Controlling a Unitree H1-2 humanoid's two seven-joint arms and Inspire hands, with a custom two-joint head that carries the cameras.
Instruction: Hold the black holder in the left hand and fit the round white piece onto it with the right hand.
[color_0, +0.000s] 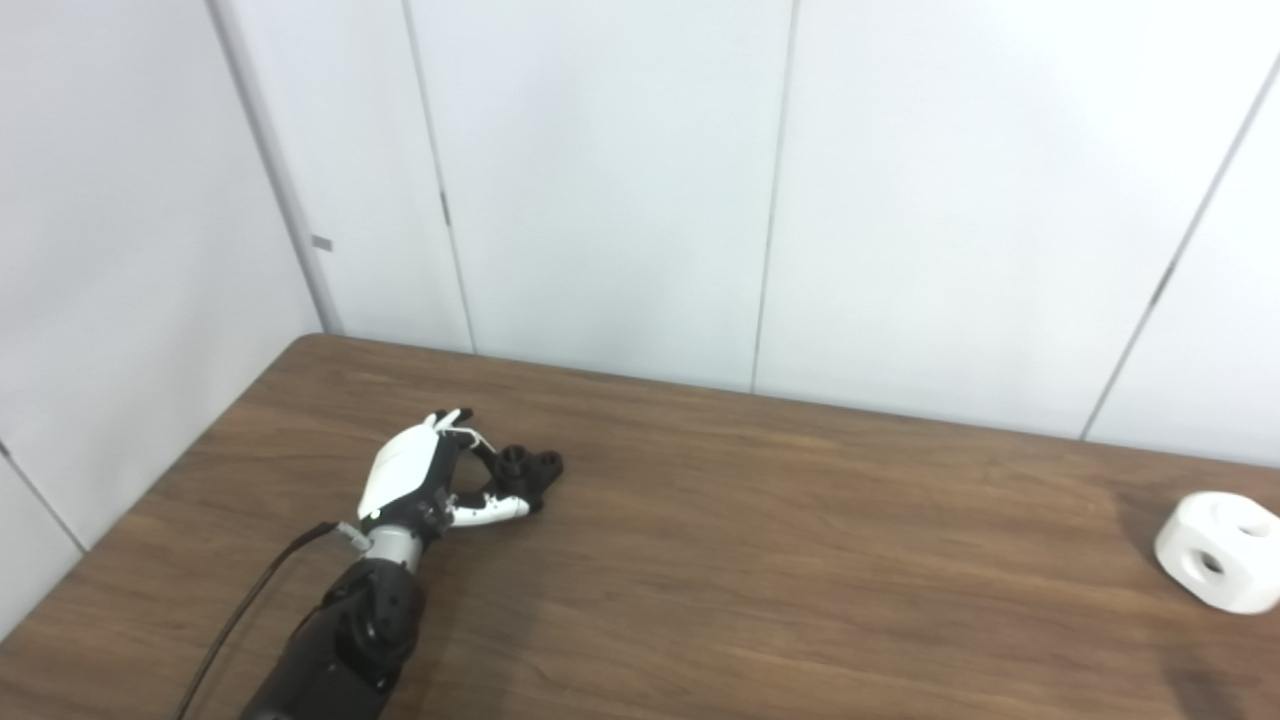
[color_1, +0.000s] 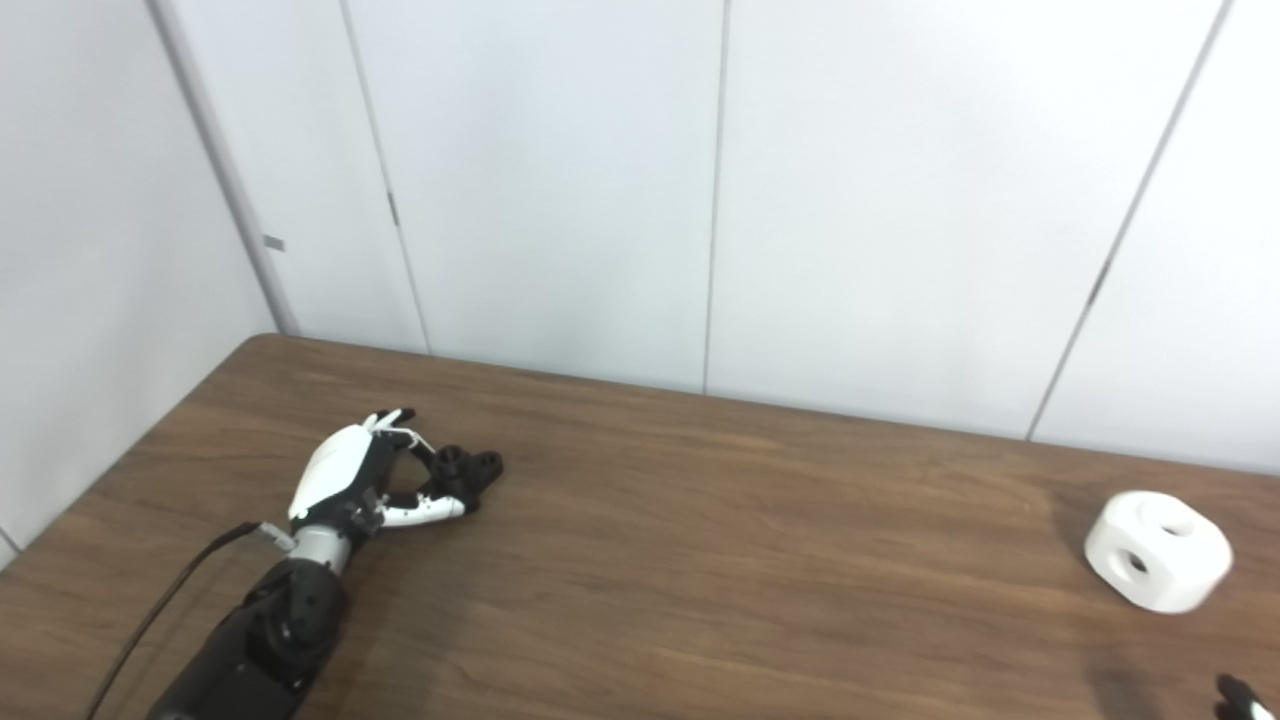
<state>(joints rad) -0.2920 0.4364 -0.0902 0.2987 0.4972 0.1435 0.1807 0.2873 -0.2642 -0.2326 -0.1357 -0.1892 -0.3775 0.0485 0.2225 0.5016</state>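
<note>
While the holder (color_0: 522, 472) lies on the table (color_0: 760, 520) toward its far left corner, the left hand (color_0: 420, 480) reaches it from the near side, fingers curled over one flank and thumb stretched along the other. It looks like a grasp being set, but whether the hand has actually clamped on the holder cannot be told from either view; the holder appears to rest on the wood. Coming in this way makes sense, in my judgement: the hand can lift the holder with its round sockets free for the mating part.

Well apart from it, near the right edge of the table, sits the white piece (color_1: 1158, 551), a rounded block with holes in its top and side. It is untouched. Only a dark tip at the bottom right corner of the right eye view hints at the right hand (color_1: 1240, 697), and its pose cannot be read.

A broad bare stretch of tabletop lies between the two parts, so there is ample room to bring them together mid-table. The wall panels stand close behind the far edge, and the white piece is near the right edge, so a clumsy nudge there could push it off.
</note>
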